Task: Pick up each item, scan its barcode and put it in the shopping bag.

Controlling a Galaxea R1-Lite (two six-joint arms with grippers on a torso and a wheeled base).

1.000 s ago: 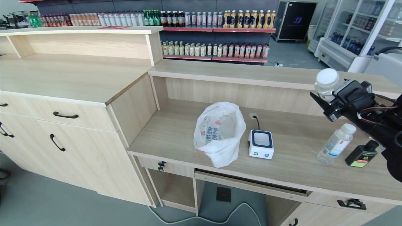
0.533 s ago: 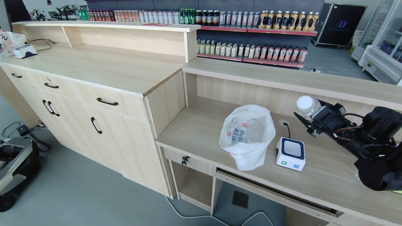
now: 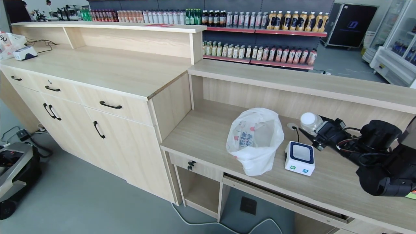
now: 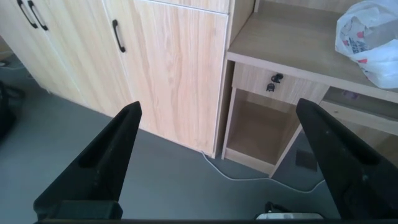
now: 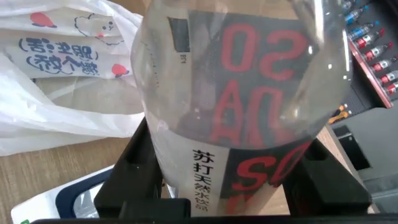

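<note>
Bottle (image 3: 309, 121) in right tool (image 3: 314, 130) — scanner (image 3: 299, 158), shopping bag (image 3: 255, 139) near.

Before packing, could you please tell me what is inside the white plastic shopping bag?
The white plastic shopping bag stands open; its visible interior looks empty, but its bottom is hidden.

Right gripper (image 3: 312, 132), arm extended, has jaws clamped on a bottle (image 3: 309, 121); left gripper (image 4: 219, 111) has jaws spread wide.
</note>
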